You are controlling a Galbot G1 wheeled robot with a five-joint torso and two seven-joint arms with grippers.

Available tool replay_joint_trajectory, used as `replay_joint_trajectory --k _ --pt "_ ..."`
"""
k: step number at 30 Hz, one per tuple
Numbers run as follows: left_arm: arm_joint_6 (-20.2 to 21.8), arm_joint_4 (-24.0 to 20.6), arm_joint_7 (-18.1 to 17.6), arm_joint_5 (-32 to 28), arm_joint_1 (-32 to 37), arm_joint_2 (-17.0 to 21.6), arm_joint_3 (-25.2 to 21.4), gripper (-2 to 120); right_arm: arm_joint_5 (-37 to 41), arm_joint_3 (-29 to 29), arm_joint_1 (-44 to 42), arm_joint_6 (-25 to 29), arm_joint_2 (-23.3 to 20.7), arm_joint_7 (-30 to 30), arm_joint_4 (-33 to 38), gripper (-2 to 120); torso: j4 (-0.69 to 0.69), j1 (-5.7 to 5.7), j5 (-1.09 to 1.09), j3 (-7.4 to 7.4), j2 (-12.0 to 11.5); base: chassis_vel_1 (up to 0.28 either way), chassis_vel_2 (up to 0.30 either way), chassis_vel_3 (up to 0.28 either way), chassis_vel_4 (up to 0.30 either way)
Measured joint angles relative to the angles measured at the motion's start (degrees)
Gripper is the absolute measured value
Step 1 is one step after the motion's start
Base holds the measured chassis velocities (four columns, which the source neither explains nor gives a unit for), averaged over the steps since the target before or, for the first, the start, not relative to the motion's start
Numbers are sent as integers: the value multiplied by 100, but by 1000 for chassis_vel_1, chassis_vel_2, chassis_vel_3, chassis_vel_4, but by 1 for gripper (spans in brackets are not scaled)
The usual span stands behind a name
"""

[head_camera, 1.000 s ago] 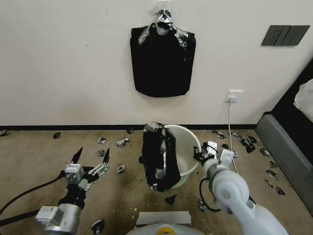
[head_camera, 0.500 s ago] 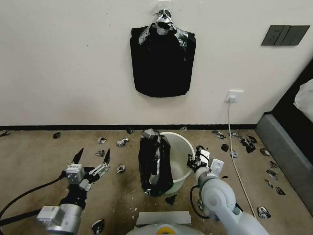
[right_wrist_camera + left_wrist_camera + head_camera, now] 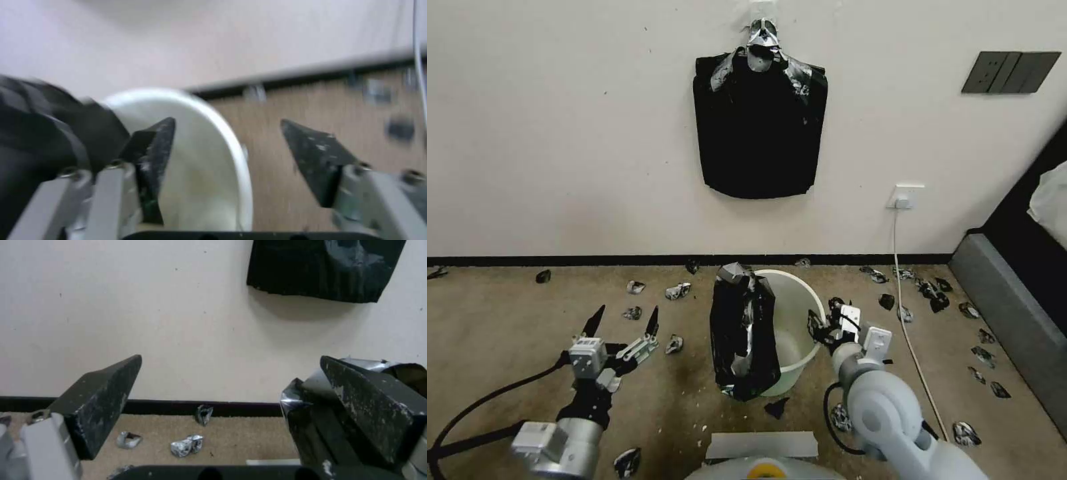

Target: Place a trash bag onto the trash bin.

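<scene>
Draping is only half done: the trash bag (image 3: 744, 337), a glossy, crinkled black sheet, hangs over the left side of the trash bin's (image 3: 798, 313) rim and down its outer wall to the carpet (image 3: 507, 320), while the right part of the rim and the cream-white inside stay bare. The bin stands on the carpet near the wall, below a flat bundle of black bags (image 3: 759, 127) hung on the wall.

The right gripper (image 3: 826, 322) sits at the bin's right rim with its fingers spread; in the right wrist view the rim runs between the two dark fingertips (image 3: 155, 146), which clasp nothing. The left gripper (image 3: 622, 321) hovers over the carpet left of the bag, well apart from it, its fingers also splayed and empty.

Judging by this, the next move calls for catching the bag's free edge and stretching it across the opening to the uncovered side. No brand, label or legible writing appears anywhere.
</scene>
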Motion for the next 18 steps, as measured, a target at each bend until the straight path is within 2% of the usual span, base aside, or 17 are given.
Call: replay_joint_trajectory --k 1,3,4,5,10,13,15,18 --pt "1 9 -9 7 -5 -5 14 100 -241 2 -44 7 -185 -240 229 73 0 0 0 0 0 0 0 0 0" --pt "3 12 -15 13 -6 -5 20 100 -322 0 -50 7 -261 -337 309 77 -1 0 1 0 0 0 0 0 0" --pt "11 16 -38 44 -6 -9 39 100 -469 -20 -43 -12 -440 -582 486 84 -1 0 1 0 0 0 0 0 0" --pt "28 27 -72 92 -5 -11 58 100 -537 -80 41 -166 -661 -928 671 85 -1 0 1 0 0 0 0 0 0" --pt "41 36 -95 133 -4 -19 78 100 -433 -170 238 -427 -842 -1217 815 97 -1 0 0 0 0 0 0 0 0" --pt "84 38 -118 224 -2 -38 114 100 326 -515 910 -1003 -1049 -1302 903 100 0 0 1 0 0 0 0 0 0" --pt "92 38 -120 247 -2 -45 121 100 498 -610 1075 -1092 -1075 -1257 899 100 -1 0 0 0 0 0 0 0 0" --pt "130 24 -136 346 -7 -83 141 100 1185 -1181 1879 -1405 -1116 -800 731 100 1 0 0 1 0 0 0 0 0"
